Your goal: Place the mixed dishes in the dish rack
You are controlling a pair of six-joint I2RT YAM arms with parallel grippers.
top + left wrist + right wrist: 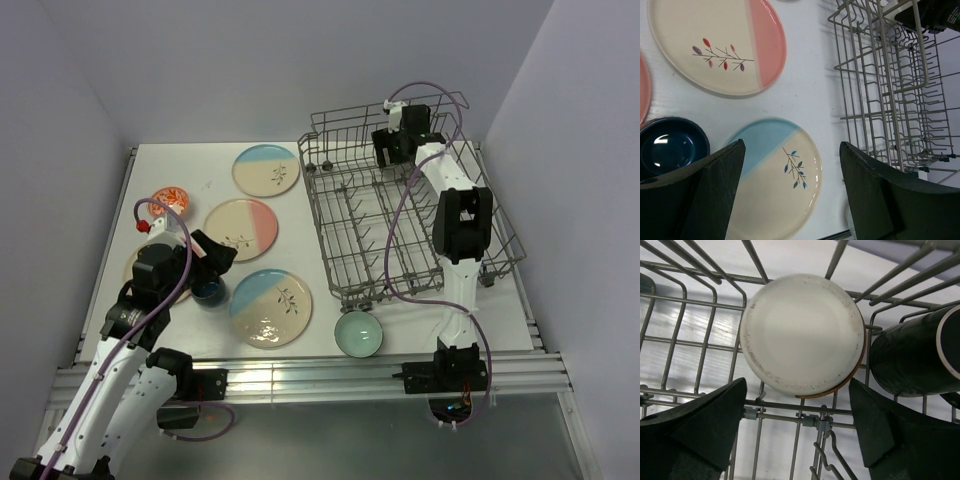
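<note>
Step in hand, as I judge it: get the right arm out of the rack and leave the mug standing.

The right pincer (797, 385) sits low over the far corner of the dish rack (318, 215). I would lift it straight up before swinging. Its fingers stand close to the brown mug (802, 335), and a sideways move could knock it into the dark mug (910, 357) lying on its side just beside it.

Right pincer: spread wide, gripping nothing. The brown mug stands base-up on the wires just beyond the fingertips, apart from both as far as I can tell.

Left pincer (791, 145): spread wide too, and empty. It hovers over the near blue-and-cream plate (775, 175), with a dark-blue cup (670, 147) just to the plate's left.

Not yet racked, on the bench (190, 165):
- far blue plate (266, 169)
- pink plate (240, 224)
- fourth plate (642, 85), mostly hidden under the left arm
- orange-red bowl (170, 199)
- teal bowl (358, 333)

By my count two items are racked, so the task is at an early stage.
</note>
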